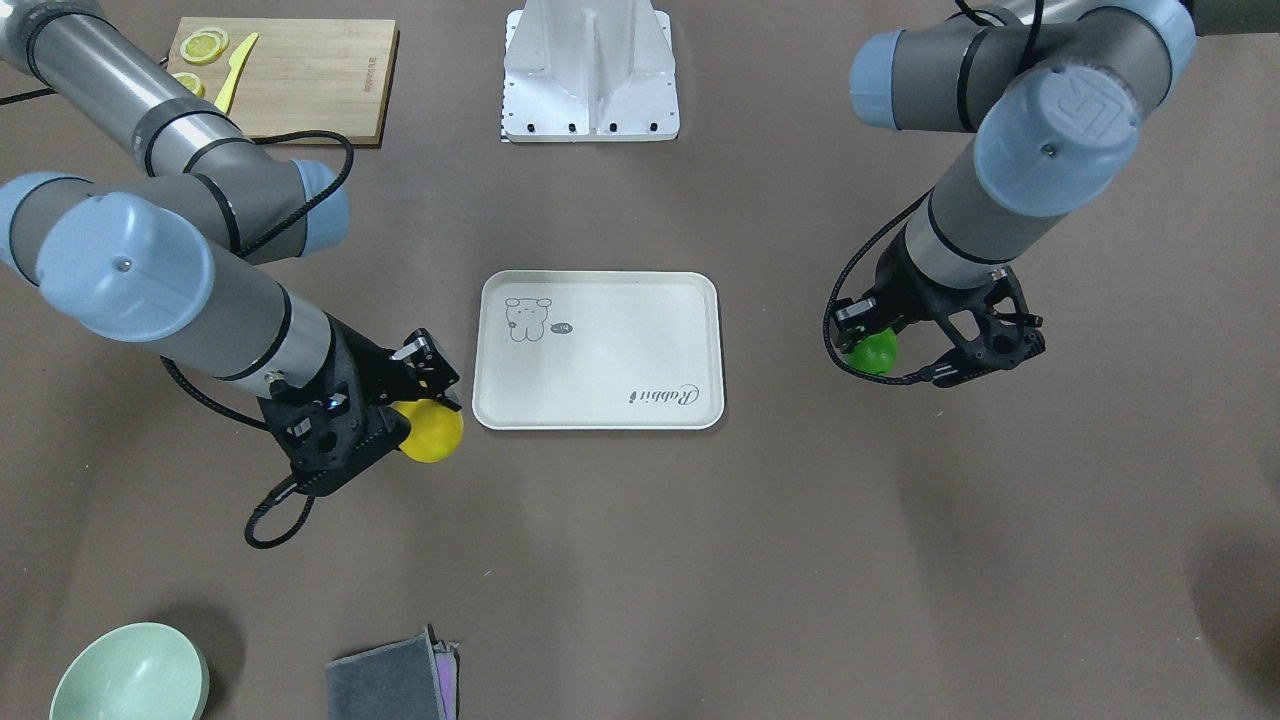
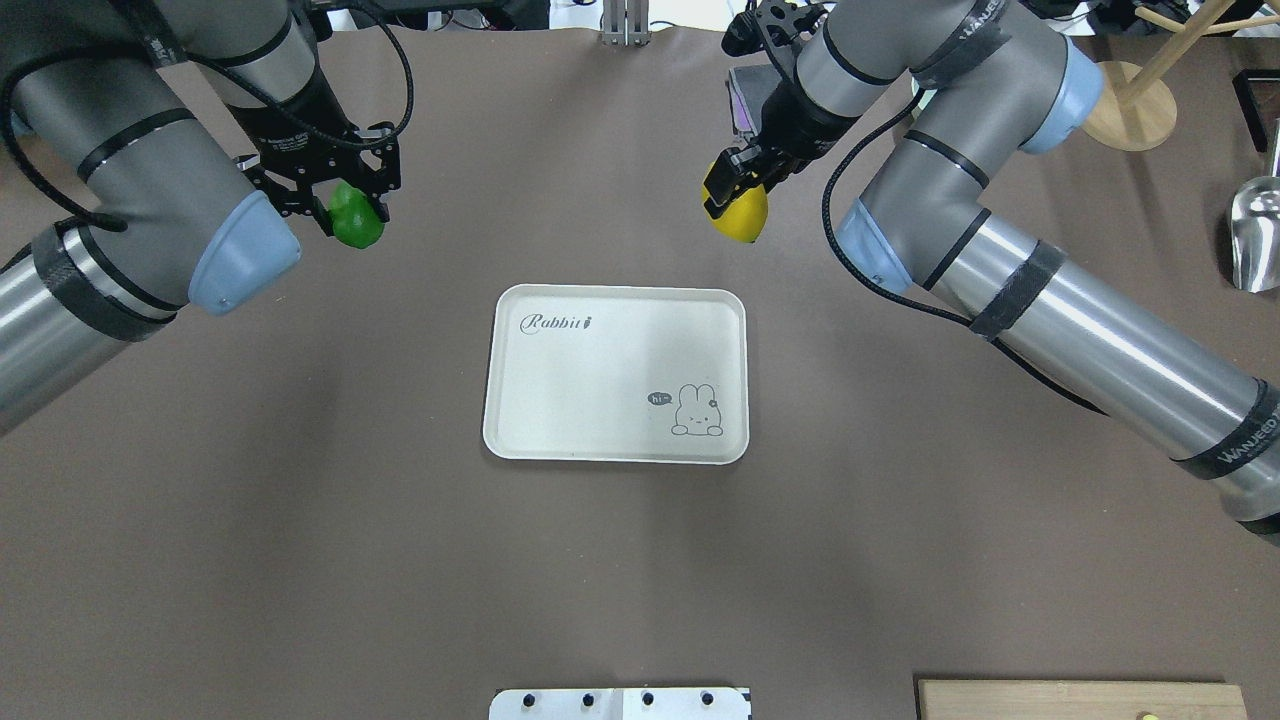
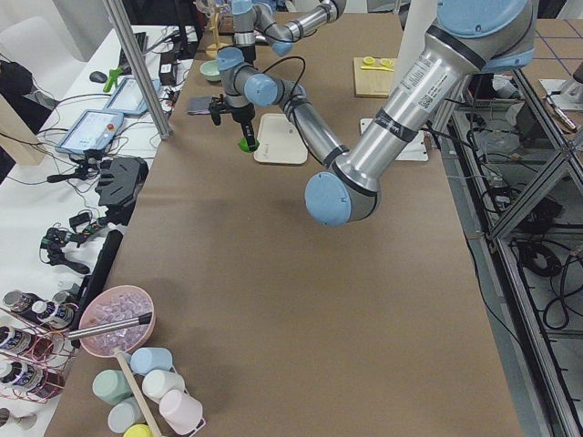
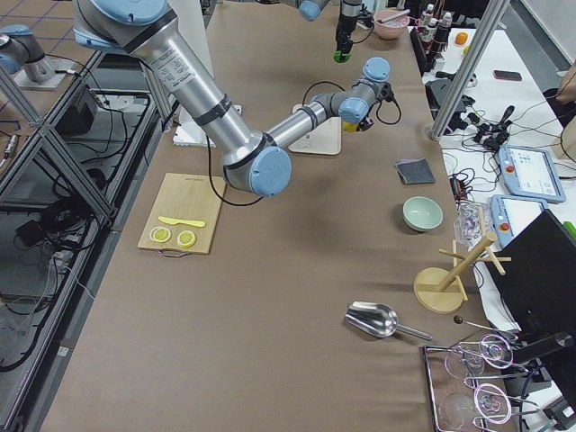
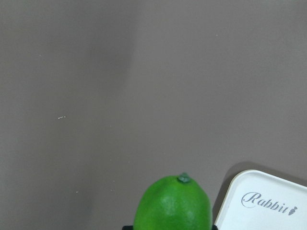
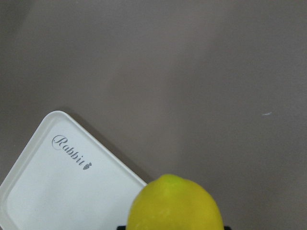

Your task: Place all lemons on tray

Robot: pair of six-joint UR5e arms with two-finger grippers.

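Observation:
The cream tray (image 2: 615, 375) with a rabbit drawing lies mid-table, with nothing on it; it also shows in the front view (image 1: 600, 350). My left gripper (image 2: 350, 215) is shut on the green lemon (image 2: 356, 222) and holds it above the table, off the tray's far left corner. The green lemon fills the bottom of the left wrist view (image 5: 173, 203). My right gripper (image 2: 735, 205) is shut on the yellow lemon (image 2: 740, 213), held above the table beyond the tray's far right corner. The yellow lemon shows in the right wrist view (image 6: 175, 203).
A wooden cutting board (image 1: 290, 75) with lemon slices and a yellow knife lies near the robot's right side. A green bowl (image 1: 130, 675) and a grey cloth (image 1: 390, 680) sit at the far edge. A metal scoop (image 2: 1255, 240) and wooden stand (image 2: 1135, 105) are at the right.

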